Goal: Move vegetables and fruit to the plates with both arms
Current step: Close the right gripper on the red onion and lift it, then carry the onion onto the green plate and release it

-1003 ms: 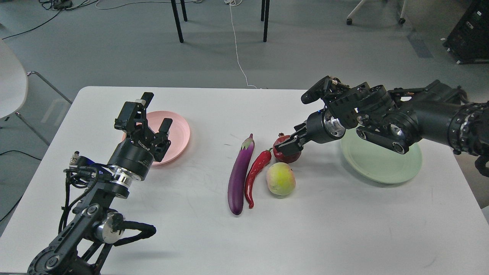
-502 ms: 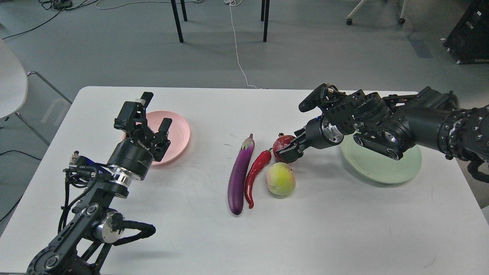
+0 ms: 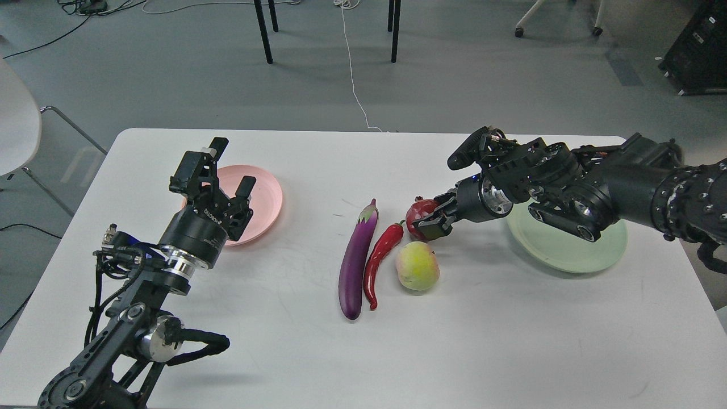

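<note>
The purple eggplant (image 3: 355, 262), the red chili pepper (image 3: 380, 258) and the yellow-green fruit (image 3: 417, 266) lie side by side at the table's middle. The dark-red pomegranate (image 3: 417, 212) sits just behind them on the table. My right gripper (image 3: 436, 218) reaches in from the right and its fingers close on the pomegranate's right side. The pale green plate (image 3: 568, 250) lies under my right forearm, partly hidden. My left gripper (image 3: 224, 175) is open and empty, held up in front of the salmon pink plate (image 3: 267, 196).
The white table (image 3: 483, 341) has bare room along its front and at the back middle. A white chair (image 3: 17, 125) stands at the left. Chair legs and a cable are on the floor beyond the table's far edge.
My right gripper came down onto the pomegranate and its fingers narrowed around it. The fruit stays on the table. The left arm has not moved.
</note>
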